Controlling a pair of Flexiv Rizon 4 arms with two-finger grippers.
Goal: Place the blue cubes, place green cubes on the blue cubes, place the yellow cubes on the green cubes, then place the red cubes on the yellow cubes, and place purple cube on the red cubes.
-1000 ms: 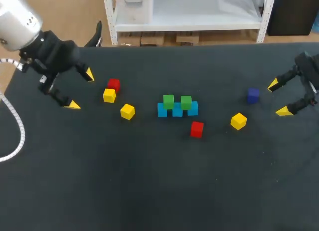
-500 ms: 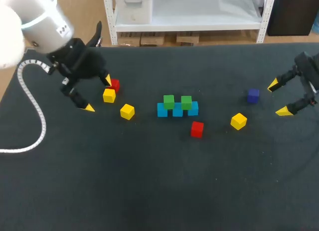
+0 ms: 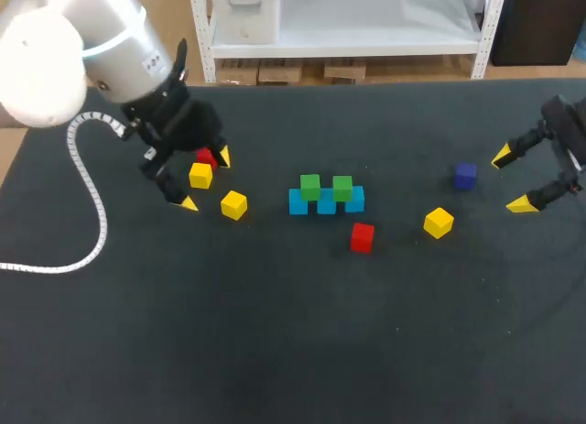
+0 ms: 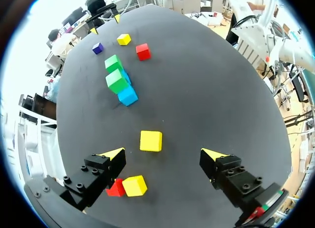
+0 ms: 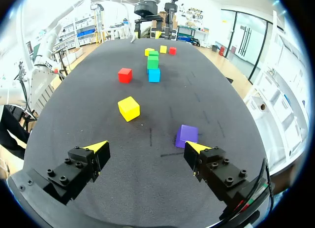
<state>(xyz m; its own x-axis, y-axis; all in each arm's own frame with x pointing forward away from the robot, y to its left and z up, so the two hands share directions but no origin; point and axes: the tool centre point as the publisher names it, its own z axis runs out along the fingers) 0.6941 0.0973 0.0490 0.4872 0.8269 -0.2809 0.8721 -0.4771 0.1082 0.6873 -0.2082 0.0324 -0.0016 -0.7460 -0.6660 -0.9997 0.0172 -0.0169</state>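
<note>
Your left claw [image 3: 206, 179], released, hangs over a yellow cube [image 3: 200, 175] upper left; right claw [image 3: 513, 179] released; green cubes [image 3: 309, 187] top blue cubes [image 3: 326, 205].

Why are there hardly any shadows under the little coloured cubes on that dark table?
Head view: the matte black tabletop swallows shadows; the small red cube shows almost none. Left wrist view: the small yellow cube ahead of the left jaws casts only a faint smudge. Right wrist view: the tabletop reads greyer, so a soft shadow shows beside another small yellow cube.
</note>
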